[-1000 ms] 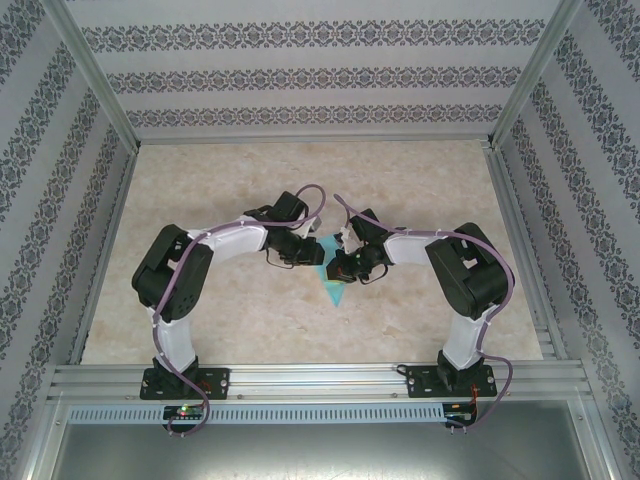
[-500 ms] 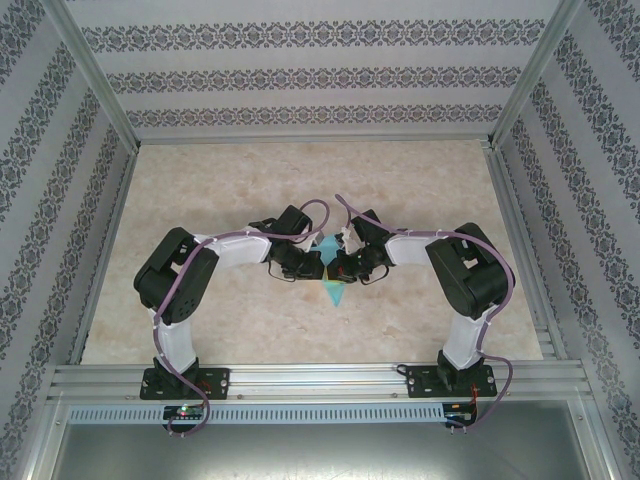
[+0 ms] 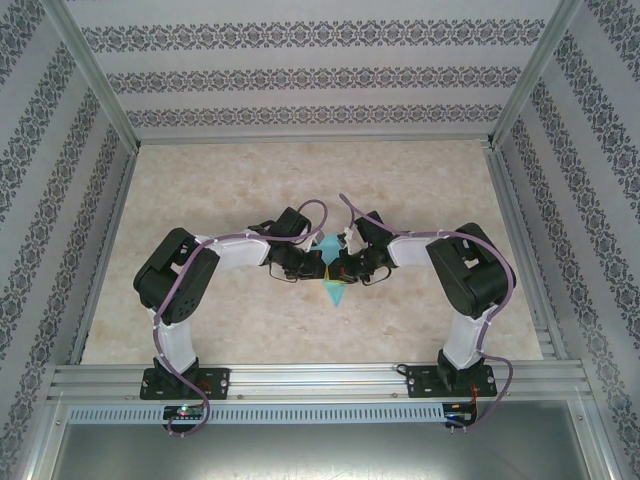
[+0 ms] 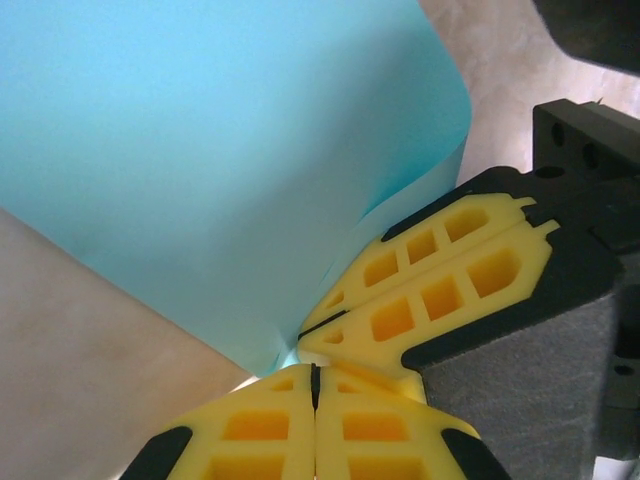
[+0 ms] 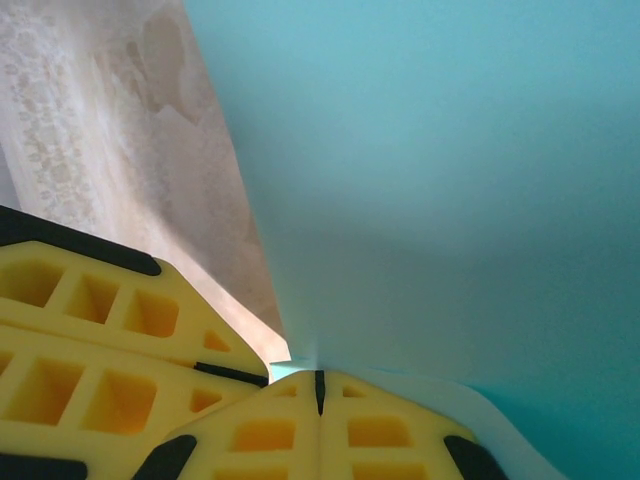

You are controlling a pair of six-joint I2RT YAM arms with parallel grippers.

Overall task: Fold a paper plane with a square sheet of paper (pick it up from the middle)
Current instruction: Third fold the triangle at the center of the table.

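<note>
The light-cyan sheet of paper (image 3: pixel 335 292) is folded and held up between the two grippers at the table's middle, one point hanging toward the near edge and another part (image 3: pixel 326 244) showing behind the fingers. My left gripper (image 3: pixel 321 265) is shut, its yellow tips (image 4: pixel 315 368) pinching the paper between its ends. My right gripper (image 3: pixel 342 267) is shut too, its tips (image 5: pixel 320 376) closed on the same part of the paper (image 5: pixel 440 200). The two pairs of fingertips touch each other. The right gripper's fingers (image 4: pixel 430 290) cross the left wrist view, and the left gripper's fingers (image 5: pixel 90 350) the right wrist view.
The beige marbled tabletop (image 3: pixel 200 180) is ringed by an aluminium frame (image 3: pixel 310 380) and patterned walls. Both arms bend inward from their bases at the near edge, elbows out to the sides.
My left gripper has moved slightly down and toward the near edge and has shut on the paper. The paper's hanging point has risen slightly. The right arm has hardly moved.
</note>
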